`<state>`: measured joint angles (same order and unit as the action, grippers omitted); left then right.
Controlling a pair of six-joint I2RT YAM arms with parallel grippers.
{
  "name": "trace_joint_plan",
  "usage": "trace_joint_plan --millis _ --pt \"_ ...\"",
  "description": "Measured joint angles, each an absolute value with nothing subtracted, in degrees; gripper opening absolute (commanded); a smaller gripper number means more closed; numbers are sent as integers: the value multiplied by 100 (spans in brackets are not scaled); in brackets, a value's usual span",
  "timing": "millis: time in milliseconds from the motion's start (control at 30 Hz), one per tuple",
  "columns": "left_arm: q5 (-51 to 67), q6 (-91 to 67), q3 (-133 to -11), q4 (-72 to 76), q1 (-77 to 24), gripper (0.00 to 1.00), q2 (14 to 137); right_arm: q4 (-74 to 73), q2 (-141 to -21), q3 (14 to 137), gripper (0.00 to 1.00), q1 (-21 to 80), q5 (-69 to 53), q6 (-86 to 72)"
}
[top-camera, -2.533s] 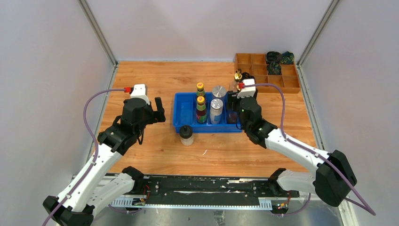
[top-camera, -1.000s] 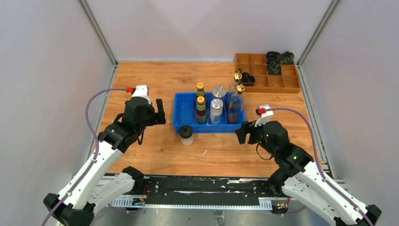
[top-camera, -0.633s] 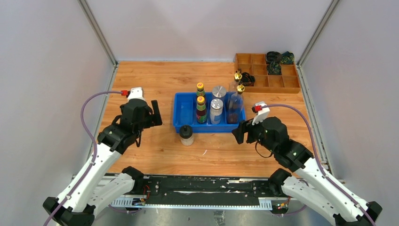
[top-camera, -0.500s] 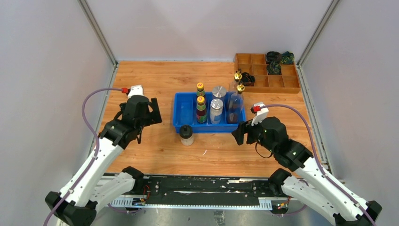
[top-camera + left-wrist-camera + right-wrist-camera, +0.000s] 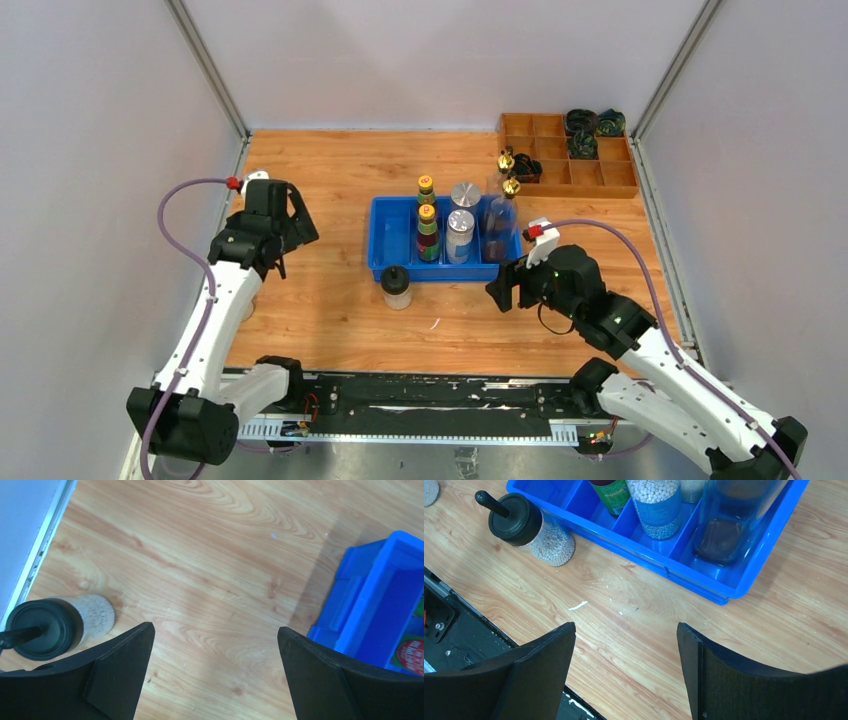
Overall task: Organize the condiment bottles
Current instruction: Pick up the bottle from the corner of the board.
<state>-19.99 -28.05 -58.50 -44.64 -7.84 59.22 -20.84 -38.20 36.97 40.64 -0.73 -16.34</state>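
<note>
Your left fingers [image 5: 120, 675] spread wide, empty over the wooden desk [image 5: 200, 555], black-capped clear jar [image 5: 47, 628] near them, your right fingers [image 5: 539, 665] spread, empty before the blue plastic divided bin [image 5: 644, 560]

The pale wooden worktop [image 5: 330, 170] shows bold grain under a smooth, faintly sheened finish, with white scuffs near the front. The blue plastic divided bin [image 5: 649, 560] looks glossy. The clear black-capped jar [image 5: 531, 527] has a matt cap, while the silver-lidded shaker [image 5: 465, 193] is topped in brushed metal.
</note>
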Motion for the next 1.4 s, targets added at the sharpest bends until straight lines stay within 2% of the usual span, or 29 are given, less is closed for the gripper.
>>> trace_joint_plan --millis 333,667,933,1133,1400 --pt "-2613 -2950 -5959 -5129 -720 100 6388 -1767 -4174 3625 80 4064 -353 -1647" --pt "-3177 -3356 -6071 -5524 -718 100 6298 -1605 -4154 3439 80 4064 -458 -1706" --pt "-4036 -3972 -6608 -6272 -692 100 6514 -1549 -4285 3395 80 4064 -508 -1717" --pt "-4298 -4226 -6571 -6438 -202 100 6233 -1507 -4344 3395 80 4064 -574 -1717" --pt "-4056 -4460 -5944 -6565 539 100 6215 -1437 -4338 3312 80 4093 -628 -1730"
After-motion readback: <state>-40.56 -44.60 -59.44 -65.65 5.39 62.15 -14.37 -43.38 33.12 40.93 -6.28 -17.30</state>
